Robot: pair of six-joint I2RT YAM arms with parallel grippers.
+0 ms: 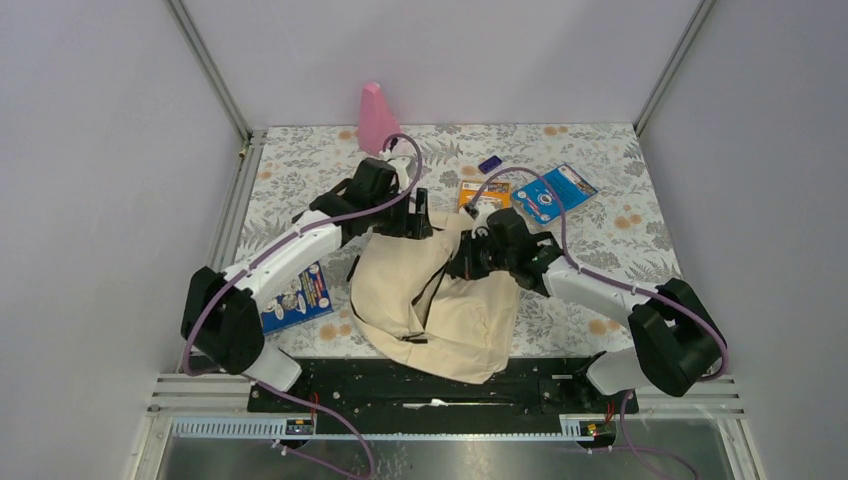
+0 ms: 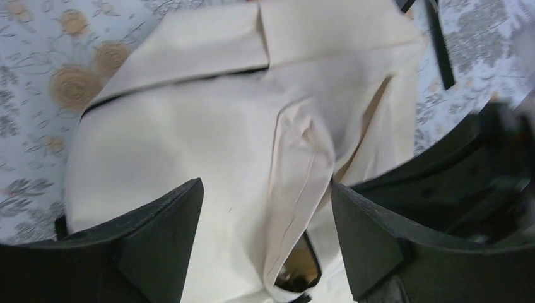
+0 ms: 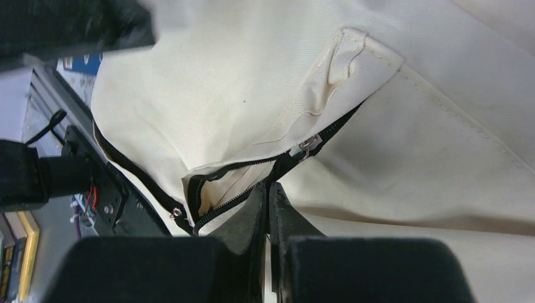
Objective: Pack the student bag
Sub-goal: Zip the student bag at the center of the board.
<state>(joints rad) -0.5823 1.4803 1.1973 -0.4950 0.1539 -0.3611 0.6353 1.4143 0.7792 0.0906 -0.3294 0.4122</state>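
Note:
The student bag (image 1: 440,300), cream fabric with black zipper trim, lies slumped in the middle of the table between both arms. My left gripper (image 1: 418,222) hovers over its far top edge. In the left wrist view this gripper (image 2: 265,202) is open, and a raised fold of the bag (image 2: 303,164) sits between the fingers (image 2: 170,221) without touching them. My right gripper (image 1: 463,265) is at the bag's upper right side. In the right wrist view it (image 3: 268,186) is shut, its tips pinching the black zipper trim (image 3: 287,163) below the silver pull (image 3: 306,144). The zipper gapes partly open.
A pink cone-shaped object (image 1: 377,115) stands at the back. An orange booklet (image 1: 480,192), a blue booklet (image 1: 553,192) and a small purple item (image 1: 489,163) lie beyond the bag. Another book (image 1: 300,297) lies under the left arm. The black base plate (image 1: 400,385) runs along the near edge.

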